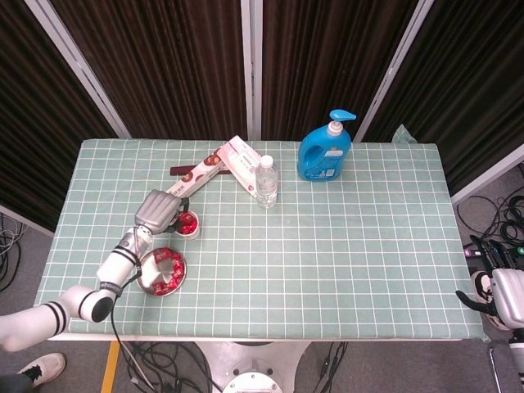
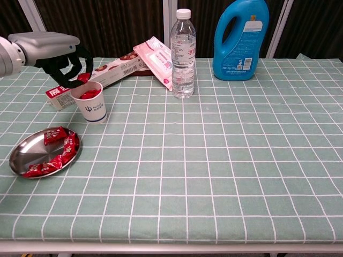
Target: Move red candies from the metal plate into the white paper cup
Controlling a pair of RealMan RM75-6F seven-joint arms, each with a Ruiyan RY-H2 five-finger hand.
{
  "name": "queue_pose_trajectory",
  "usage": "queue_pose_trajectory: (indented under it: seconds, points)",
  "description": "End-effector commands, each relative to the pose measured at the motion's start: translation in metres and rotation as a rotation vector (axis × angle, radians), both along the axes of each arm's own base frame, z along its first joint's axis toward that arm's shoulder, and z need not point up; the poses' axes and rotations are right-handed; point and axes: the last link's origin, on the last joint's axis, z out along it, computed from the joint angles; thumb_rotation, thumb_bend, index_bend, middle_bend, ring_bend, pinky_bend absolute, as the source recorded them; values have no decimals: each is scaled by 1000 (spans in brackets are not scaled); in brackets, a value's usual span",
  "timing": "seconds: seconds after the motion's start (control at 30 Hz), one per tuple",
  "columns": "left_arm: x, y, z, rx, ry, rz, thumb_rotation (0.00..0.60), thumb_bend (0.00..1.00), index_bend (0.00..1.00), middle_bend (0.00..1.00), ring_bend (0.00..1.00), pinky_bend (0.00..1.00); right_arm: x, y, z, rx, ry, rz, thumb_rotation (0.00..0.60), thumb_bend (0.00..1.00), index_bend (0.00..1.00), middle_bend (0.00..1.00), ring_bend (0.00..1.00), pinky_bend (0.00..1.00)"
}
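Left robot hand (image 2: 63, 63) hangs just above the white paper cup (image 2: 90, 106), fingers curled around a red candy (image 2: 83, 77) right over the cup's rim. Cup stands upright on the tabletop (image 2: 225, 160) with more red candies (image 2: 90, 94) inside; small dark logo on its side, lettering below it too small to read.

Metal plate (image 2: 25, 151) sits near the cup, toward the front left edge, apart from it. Several red wrapped candies (image 2: 60, 151) lie on its right half, left part bare and shiny. White marks on the wrappers, not readable.

Behind the cup a long box (image 2: 102, 78) lies flat, red end panel with white characters, barcode along its side, text illegible. A pink-and-white packet (image 2: 156, 58) leans on the box beside a clear water bottle (image 2: 183, 56) with a white cap; bottle label print is faint, can't read. Blue detergent jug (image 2: 240, 40) stands at the back, blue label with small white text, unreadable; the head view shows its pump top.

Right robot hand (image 1: 507, 296) sits off the tabletop's right front corner, holding nothing visible; cannot tell how far its fingers are spread.

Tabletop cover is green with a white grid.
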Motion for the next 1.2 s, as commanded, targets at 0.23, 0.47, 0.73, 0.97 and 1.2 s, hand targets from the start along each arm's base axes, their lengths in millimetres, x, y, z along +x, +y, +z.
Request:
queue_pose_trajectory:
  seconds: [0.23, 0.47, 0.73, 0.97, 1.2]
  points:
    - [-1, -5, -2, -15, 38, 5, 600, 394, 411, 829, 989, 1000, 0, 0, -1, 2, -1, 1, 600, 94, 19, 144, 78, 410]
    - [-13, -32, 38, 117, -93, -7, 600, 390, 324, 825, 989, 1000, 2, -1, 0, 1, -2, 9, 600, 94, 19, 144, 78, 412]
    - [-56, -78, 54, 132, -90, 20, 600, 352, 368, 825, 988, 1000, 3, -2, -1, 10, -3, 23, 600, 93, 19, 143, 78, 413]
    - [-77, -104, 21, -3, -2, 33, 600, 350, 437, 827, 988, 1000, 5, -2, -3, 16, -3, 30, 600, 93, 18, 143, 78, 414]
    - [-78, -102, -3, -62, 28, 47, 600, 351, 428, 827, 988, 1000, 6, -1, -2, 12, -2, 28, 600, 94, 19, 143, 78, 417]
